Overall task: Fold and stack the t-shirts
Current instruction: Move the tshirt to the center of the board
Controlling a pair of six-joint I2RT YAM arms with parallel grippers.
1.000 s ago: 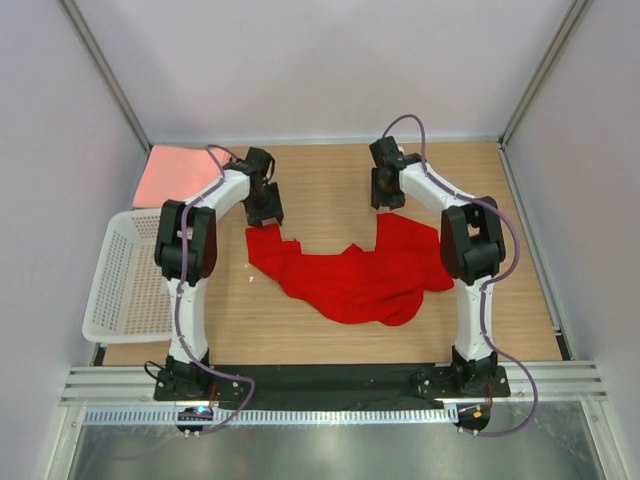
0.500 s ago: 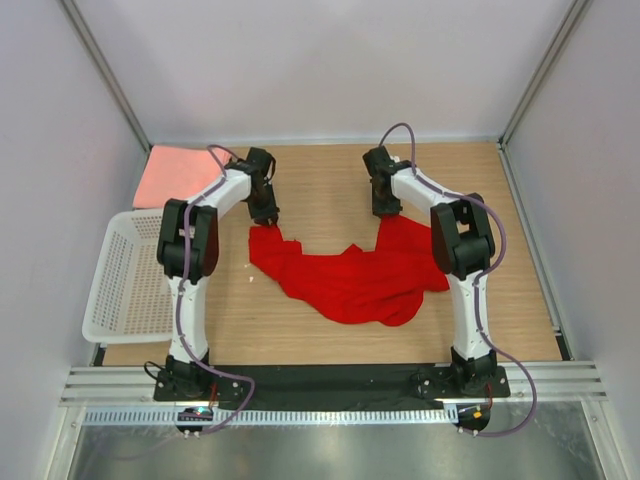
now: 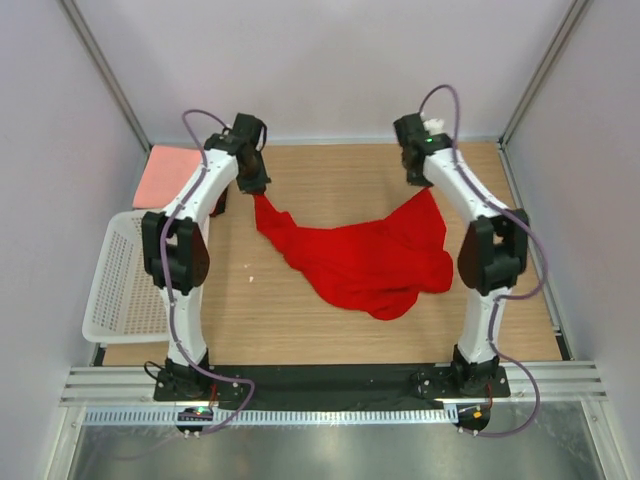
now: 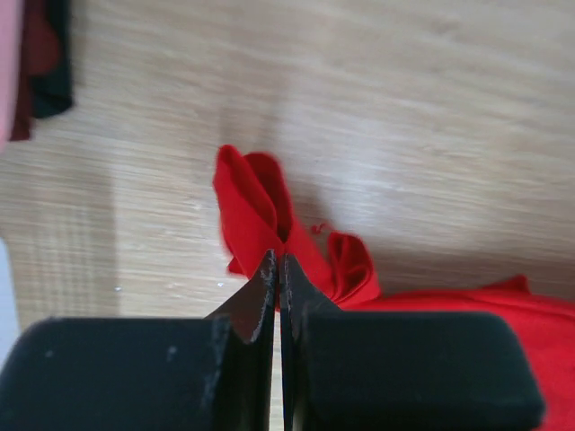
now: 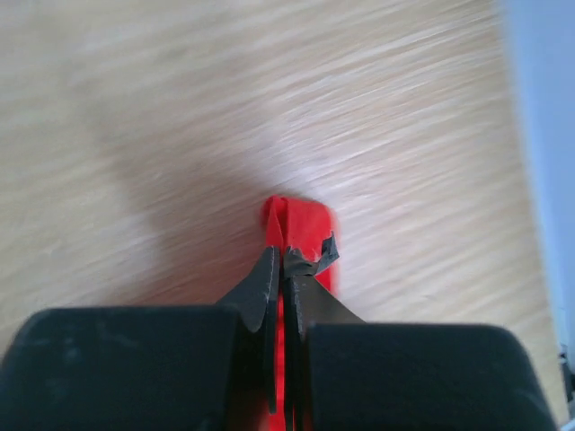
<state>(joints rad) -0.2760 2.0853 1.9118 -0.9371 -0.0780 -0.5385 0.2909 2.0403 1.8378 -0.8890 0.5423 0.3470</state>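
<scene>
Dark shirt (image 4: 50, 56) cropped at left-wrist view's corner; wooden table (image 5: 180, 90) blurred in right-wrist view

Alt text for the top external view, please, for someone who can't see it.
Toward the far side of a wooden table, the left hand and right hand are each shut on an edge of a red t-shirt that lies bunched between them. A folded salmon-pink shirt lies at the far left corner, a white mesh basket nearer.

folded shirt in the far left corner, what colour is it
The folded shirt is salmon pink, best seen in the top external view.
</scene>
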